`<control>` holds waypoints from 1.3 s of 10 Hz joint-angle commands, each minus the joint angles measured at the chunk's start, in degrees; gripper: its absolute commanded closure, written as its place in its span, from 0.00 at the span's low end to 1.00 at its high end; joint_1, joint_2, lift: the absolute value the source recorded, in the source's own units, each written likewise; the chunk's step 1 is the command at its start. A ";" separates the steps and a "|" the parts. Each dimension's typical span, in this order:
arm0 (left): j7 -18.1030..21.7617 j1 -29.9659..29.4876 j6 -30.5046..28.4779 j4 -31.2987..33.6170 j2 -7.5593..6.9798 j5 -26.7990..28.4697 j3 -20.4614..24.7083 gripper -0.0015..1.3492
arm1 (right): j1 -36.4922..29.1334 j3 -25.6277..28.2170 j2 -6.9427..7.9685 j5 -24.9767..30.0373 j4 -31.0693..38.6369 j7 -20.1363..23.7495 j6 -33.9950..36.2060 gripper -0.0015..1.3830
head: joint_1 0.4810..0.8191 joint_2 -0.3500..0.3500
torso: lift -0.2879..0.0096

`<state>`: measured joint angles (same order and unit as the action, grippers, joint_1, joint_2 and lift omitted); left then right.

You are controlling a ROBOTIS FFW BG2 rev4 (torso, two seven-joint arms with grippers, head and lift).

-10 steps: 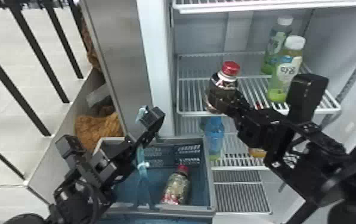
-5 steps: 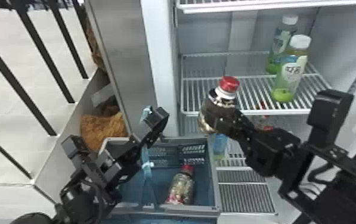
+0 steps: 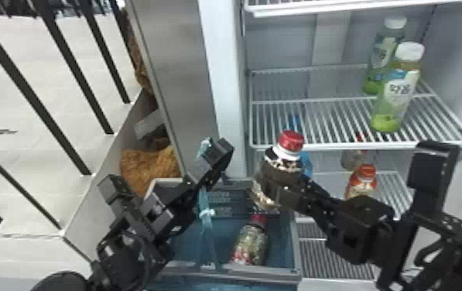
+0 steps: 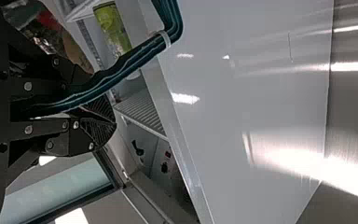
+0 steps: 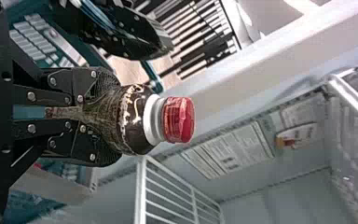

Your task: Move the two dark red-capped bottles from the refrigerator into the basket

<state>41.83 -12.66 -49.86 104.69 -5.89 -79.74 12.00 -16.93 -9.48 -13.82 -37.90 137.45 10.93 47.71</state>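
Upright but leaning, one dark red-capped bottle (image 3: 291, 141) hangs above the right part of the basket (image 3: 297, 247), with my right gripper (image 3: 280, 182) shut around its body. From the right wrist view, that right gripper (image 5: 112, 119) presses both sides of the bottle (image 5: 137, 114), cap pointing out. The other red-capped bottle (image 3: 249, 243) lies inside the basket. At the basket's left rear, my left gripper (image 3: 210, 154) is shut on the teal strap (image 3: 206, 214); in the left wrist view the strap (image 4: 112, 72) runs through the left gripper (image 4: 93, 105).
The refrigerator's wire shelf (image 3: 357, 145) stands behind and right of the held bottle, bearing two green bottles (image 3: 396, 91). A red-orange capped bottle (image 3: 363, 180) is on the level below. The refrigerator's white frame edge (image 3: 226, 96) rises behind the basket.
My right gripper has brought its bottle down and leftward, from in front of the shelf to above the basket. The left gripper keeps hold of the strap, and the head view has shifted a little.
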 commanded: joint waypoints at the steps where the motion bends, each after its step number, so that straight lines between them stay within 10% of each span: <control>1: 0.01 0.01 -0.06 0.00 0.00 -0.01 0.00 0.89 | -0.64 -0.12 0.02 -1.98 -0.28 0.49 1.64 0.90 | 0.63 0.72 | 0.85; 6: 0.01 0.01 0.08 0.00 0.09 -0.13 0.00 0.89 | 0.06 -0.91 0.37 -4.38 -3.37 2.34 7.13 0.86 | 0.63 0.77 | 0.85; 10: 0.01 0.01 0.08 0.00 0.09 -0.13 0.00 0.89 | 0.48 -0.12 0.64 -4.61 -3.93 3.04 8.95 0.07 | 0.63 0.79 | 0.85; 13: 0.01 0.01 0.08 0.00 0.09 -0.13 0.00 0.89 | -0.08 1.03 0.81 -4.15 -3.37 3.22 7.13 0.09 | 0.63 0.78 | 0.85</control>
<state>41.83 -12.66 -49.78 104.69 -5.80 -79.86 11.93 -16.80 -8.71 -13.08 -42.27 133.88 14.17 55.42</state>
